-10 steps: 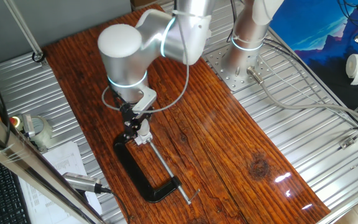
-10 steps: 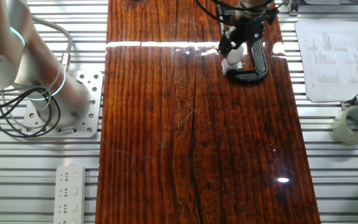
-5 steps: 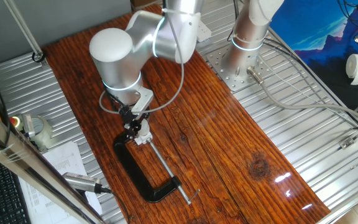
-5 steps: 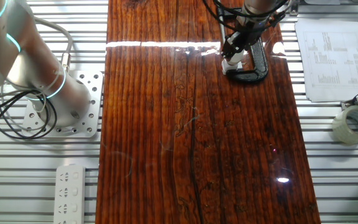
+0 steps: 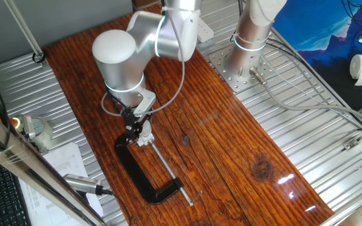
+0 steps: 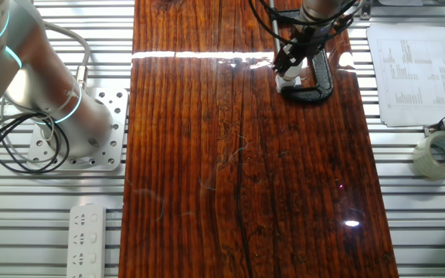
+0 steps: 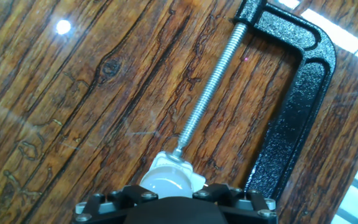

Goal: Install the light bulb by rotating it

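Note:
In the hand view the light bulb (image 7: 166,182) shows its pale rounded head between my gripper (image 7: 168,191) and its black fingers (image 7: 134,193), which press on both sides of it. The bulb stands in a small white socket block (image 7: 192,179) held at the tip of the screw (image 7: 207,93) of a big black C-clamp (image 7: 297,112). In both fixed views the gripper (image 5: 137,130) (image 6: 290,63) points down onto the socket block (image 5: 144,140) (image 6: 287,80). The bulb itself is only partly hidden there by the fingers.
The C-clamp (image 5: 137,176) (image 6: 320,82) lies flat on the wooden board (image 5: 231,144), near its edge. Off the board are printed paper (image 6: 408,69), a tape roll (image 6: 436,154), a power strip (image 6: 87,235), the arm's base plate (image 5: 231,69) and a metal tool (image 5: 83,184).
Over the last second the arm's upper joints swung slightly left and turned about the gripper's axis. The gripper has stayed on the bulb at the same spot, and the clamp has not moved.

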`<action>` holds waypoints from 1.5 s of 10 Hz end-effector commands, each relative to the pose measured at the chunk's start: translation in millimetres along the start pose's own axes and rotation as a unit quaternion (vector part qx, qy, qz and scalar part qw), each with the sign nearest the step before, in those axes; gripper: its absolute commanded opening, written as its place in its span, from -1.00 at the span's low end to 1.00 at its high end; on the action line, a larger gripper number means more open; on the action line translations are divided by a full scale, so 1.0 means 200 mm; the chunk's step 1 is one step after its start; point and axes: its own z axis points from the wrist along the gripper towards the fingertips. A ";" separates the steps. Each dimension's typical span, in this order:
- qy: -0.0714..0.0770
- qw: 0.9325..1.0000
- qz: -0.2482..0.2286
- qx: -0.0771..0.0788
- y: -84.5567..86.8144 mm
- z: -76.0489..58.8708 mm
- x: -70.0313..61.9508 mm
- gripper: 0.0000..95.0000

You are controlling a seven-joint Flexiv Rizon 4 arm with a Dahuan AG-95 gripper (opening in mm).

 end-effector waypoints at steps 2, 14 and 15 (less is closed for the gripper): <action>0.002 1.000 0.001 -0.007 0.00 0.01 0.00 0.60; 0.005 1.000 0.009 -0.004 0.02 0.03 -0.01 0.20; 0.007 1.000 0.010 -0.005 0.02 0.03 -0.01 0.20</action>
